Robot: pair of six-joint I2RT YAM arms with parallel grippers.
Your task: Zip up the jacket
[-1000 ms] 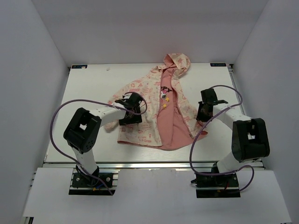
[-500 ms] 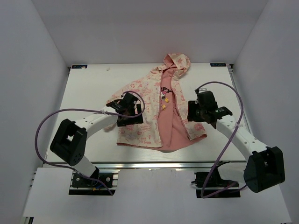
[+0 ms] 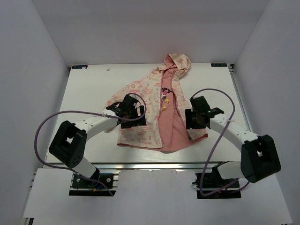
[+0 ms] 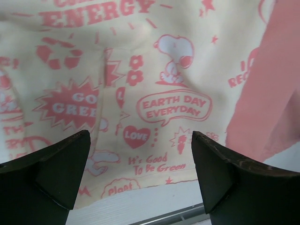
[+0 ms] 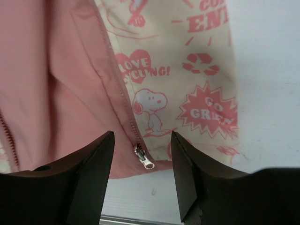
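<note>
Jaws, left gripper (image 3: 129, 112): wide apart, poised over the printed cream panel on the left side of the jacket (image 3: 150, 117); contact with the fabric cannot be told. Jaws, right gripper (image 3: 194, 119): parted, above the right front panel near the hem; metal zipper pull (image 5: 143, 158) visible between the fingers in the wrist view, not gripped. Jacket: flat on white table (image 3: 89, 84), about centre, front open, hood (image 3: 178, 62) at the far end, hem at the near end. Salmon-pink lining (image 3: 171, 124) exposed down the middle. Zipper teeth (image 5: 117, 79) along the inner edge of the right panel, unjoined. Purple cables (image 3: 47, 126) looped beside each arm.
</note>
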